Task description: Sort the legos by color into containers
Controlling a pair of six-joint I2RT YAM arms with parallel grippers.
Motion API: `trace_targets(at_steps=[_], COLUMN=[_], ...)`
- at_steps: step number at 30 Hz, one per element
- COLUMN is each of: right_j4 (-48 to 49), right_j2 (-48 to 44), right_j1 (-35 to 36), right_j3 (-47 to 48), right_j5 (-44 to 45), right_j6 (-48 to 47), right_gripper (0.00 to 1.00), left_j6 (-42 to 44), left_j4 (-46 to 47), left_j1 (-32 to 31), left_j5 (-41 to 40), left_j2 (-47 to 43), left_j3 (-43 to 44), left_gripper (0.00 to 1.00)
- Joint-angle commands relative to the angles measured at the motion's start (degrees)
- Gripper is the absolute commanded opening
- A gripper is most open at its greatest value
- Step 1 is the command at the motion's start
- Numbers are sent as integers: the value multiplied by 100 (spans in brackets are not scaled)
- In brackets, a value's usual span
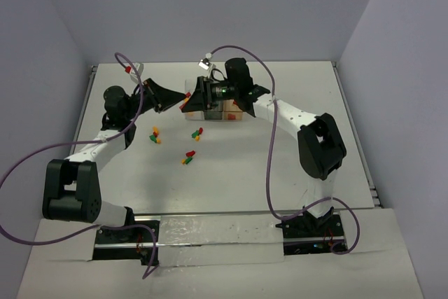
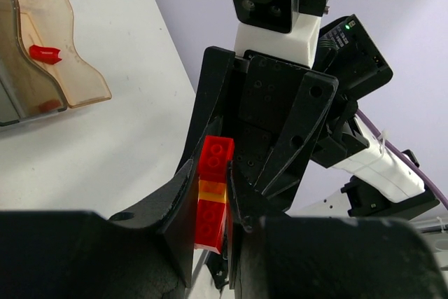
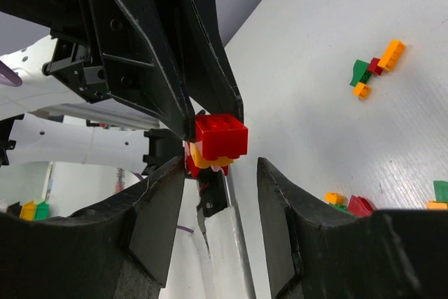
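My left gripper (image 1: 178,103) is shut on a small stack of legos (image 2: 213,194), red, orange-yellow, red, held in the air beside the containers (image 1: 231,113). My right gripper (image 1: 197,96) faces it, open, its fingers (image 3: 157,222) on either side of the stack's free end (image 3: 220,138) without touching it. In the left wrist view the amber-tan bin (image 2: 66,78) holds a red brick (image 2: 45,52). Loose legos (image 1: 155,136) lie in small clumps on the table, with others nearer the middle (image 1: 188,157).
Another clump of legos (image 1: 197,133) lies just in front of the bins. A small red piece sits on the white clip of the left arm's cable. The right wrist view shows loose clumps (image 3: 374,68) on the white table.
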Motion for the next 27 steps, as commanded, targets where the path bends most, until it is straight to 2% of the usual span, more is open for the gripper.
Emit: trace_targets(at_steps=[1, 6, 12, 15, 27], right_j4=[452, 656, 730, 756, 818], right_j2=[-74, -44, -132, -222, -753], right_j1=[19, 19, 19, 19, -134], right_j3=[145, 154, -54, -242, -976], right_j5=[-23, -143, -270, -363, -596], right_j6=[186, 321, 327, 338, 290], right_gripper=[52, 41, 11, 1, 0], left_j6=[-106, -117, -50, -12, 221], left_j4=[357, 362, 368, 359, 252], left_j1=[-89, -114, -100, -11, 222], left_j5=[112, 107, 95, 72, 35], left_j2=[18, 43, 89, 114, 207], left_j3=[23, 1, 86, 152, 488], left_gripper=[0, 0, 0, 0, 0])
